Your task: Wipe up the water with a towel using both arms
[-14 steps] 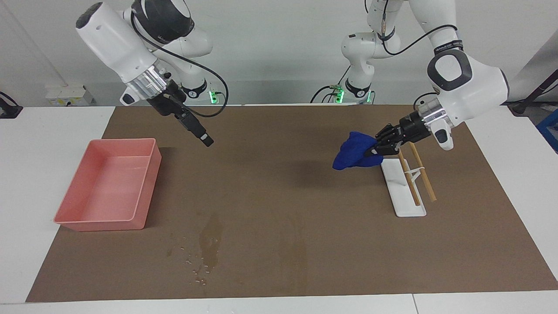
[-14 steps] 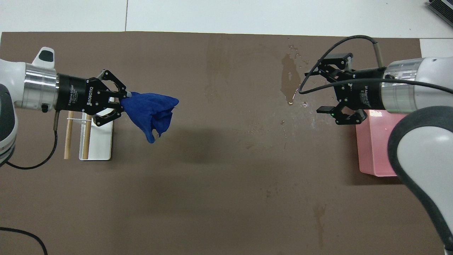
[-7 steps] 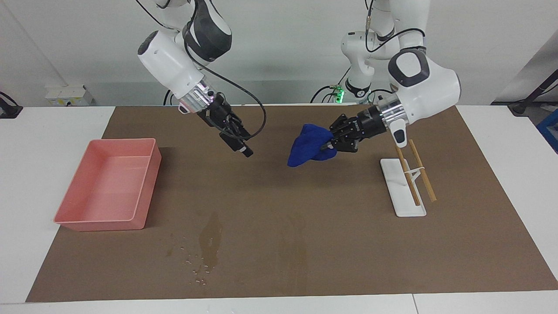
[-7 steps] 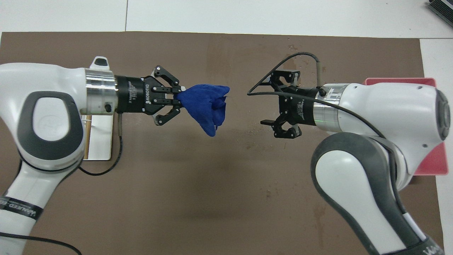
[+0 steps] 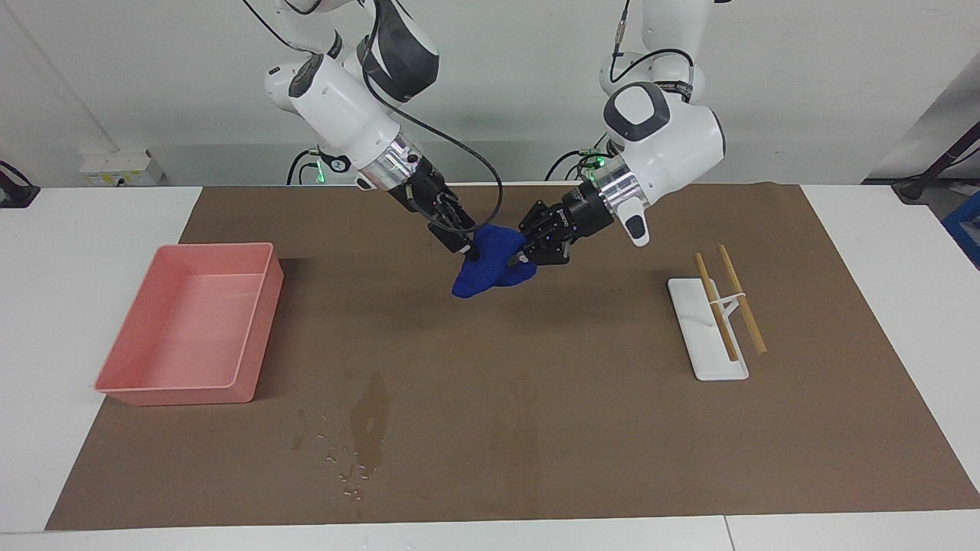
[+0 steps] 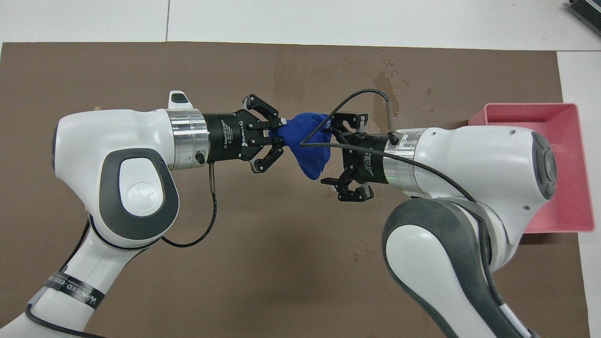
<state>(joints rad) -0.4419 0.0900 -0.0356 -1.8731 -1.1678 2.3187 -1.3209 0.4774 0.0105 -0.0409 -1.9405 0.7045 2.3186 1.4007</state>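
Blue towel (image 5: 488,269) hangs bunched above the middle of the brown mat (image 5: 582,428) in the facing view, clear of the surface. The left gripper (image 5: 530,252) is clamped on one end of it, fingertips pinched together in the cloth. The right gripper (image 5: 468,246) is at the towel's other end with its fingers spread wide, one of them against the fabric; whether it presses on the cloth cannot be told. The water (image 5: 368,425) is a dark streak with small droplets near the mat's edge farthest from the robots, toward the right arm's end, well apart from the towel. A pink tray (image 5: 253,329) sits at the right arm's end, and a white holder with two wooden sticks (image 5: 716,337) at the left arm's end.

Seen from overhead, the left gripper (image 6: 281,136) comes in level and pinches the towel (image 6: 307,148). The right gripper (image 6: 339,152) meets the cloth from the other way, its fingers apart on either side of the towel's end. The water (image 6: 390,94) shows partly beside the right gripper's cable, and the pink tray (image 6: 570,141) lies partly under the right arm.
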